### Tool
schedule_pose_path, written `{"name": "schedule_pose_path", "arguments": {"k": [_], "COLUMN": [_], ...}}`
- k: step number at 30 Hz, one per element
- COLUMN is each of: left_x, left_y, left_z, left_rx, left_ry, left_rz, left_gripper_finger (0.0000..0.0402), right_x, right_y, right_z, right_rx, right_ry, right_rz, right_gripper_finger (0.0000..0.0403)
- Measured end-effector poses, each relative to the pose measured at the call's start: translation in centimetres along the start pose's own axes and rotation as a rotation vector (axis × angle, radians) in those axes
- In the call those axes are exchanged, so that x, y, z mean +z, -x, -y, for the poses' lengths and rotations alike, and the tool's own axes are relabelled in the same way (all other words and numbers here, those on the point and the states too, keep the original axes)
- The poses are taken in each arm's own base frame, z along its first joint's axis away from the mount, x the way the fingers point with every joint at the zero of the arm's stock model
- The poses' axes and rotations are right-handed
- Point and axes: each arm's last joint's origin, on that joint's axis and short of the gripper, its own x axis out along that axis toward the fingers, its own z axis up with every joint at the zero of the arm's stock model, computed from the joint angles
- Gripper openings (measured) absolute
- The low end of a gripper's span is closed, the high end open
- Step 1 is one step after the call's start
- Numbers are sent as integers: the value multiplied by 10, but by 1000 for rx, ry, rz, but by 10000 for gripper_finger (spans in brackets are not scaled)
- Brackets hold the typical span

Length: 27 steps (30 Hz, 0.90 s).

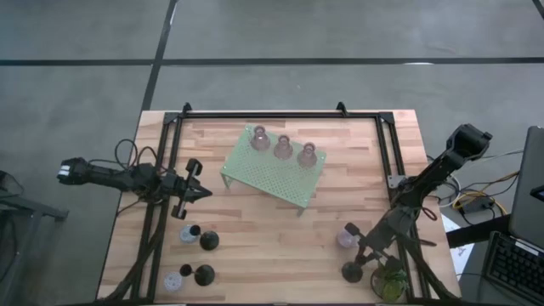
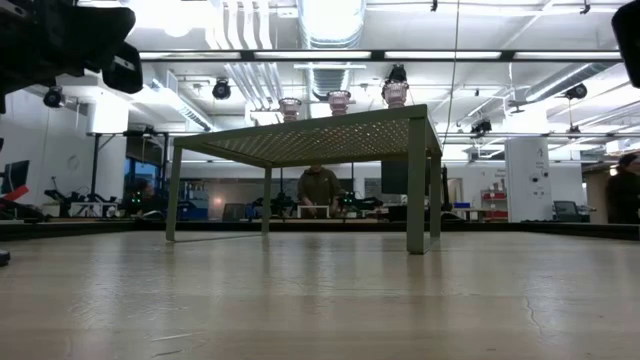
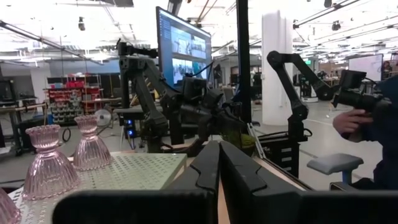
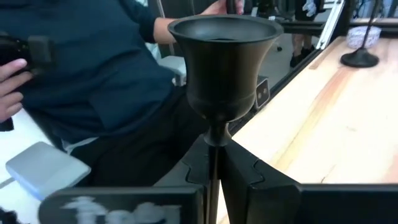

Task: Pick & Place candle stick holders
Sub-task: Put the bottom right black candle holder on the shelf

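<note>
My right pincer (image 4: 214, 163) is clenched on the thin stem of a black candle holder (image 4: 225, 62), whose wide cup stands upright just above my fingertips (image 4: 249, 171). From above, this pincer (image 1: 367, 252) sits low at the near right corner of the worktop (image 1: 272, 238). Just beside it, toward the middle of the worktop, stands a squat lavender holder (image 1: 346, 237); the round base of the black holder (image 1: 352, 272) lies just on its near side, and a spiky green plant (image 1: 388, 283) is right at the worktop's edge, close by. Past the held cup, a person in a dark blue top (image 4: 93, 68) stands beside the worktop.

Farther off, a pale green perforated stand (image 1: 274, 176) sits at the middle back, carrying three pink glass holders (image 1: 283, 146) in a row, well apart from my right pincer.

My left pincer (image 1: 194, 192) is clenched shut on nothing, held above the worktop's left side and pointing past the stand. On its near side stand two more black holders (image 1: 208, 240) and two pale blue ones (image 1: 173, 280), none touching it. In its own camera my closed fingers (image 3: 217, 171) point past the stand's right side, with the pink holders (image 3: 48, 163) off to the left.
</note>
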Motion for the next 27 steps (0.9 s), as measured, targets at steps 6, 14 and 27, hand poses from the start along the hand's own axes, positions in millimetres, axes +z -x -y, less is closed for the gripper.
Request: {"name": "schedule_pose_path", "arguments": {"k": [6, 14, 27], "left_x": [-2, -2, -2], "left_y": [0, 0, 0], "left_z": [0, 0, 0], "left_rx": [-1, -1, -1], "left_ry": [1, 2, 2], "left_rz": [-17, -25, -25], "left_gripper_finger": [16, 16, 16], "right_x": [10, 29, 84], "right_y": [6, 21, 25], "right_z": [3, 16, 46], "right_rx": [-51, -125, -347], "right_ry": [15, 3, 3], "right_rz": [68, 191, 152], "right_gripper_finger": [18, 18, 18]}}
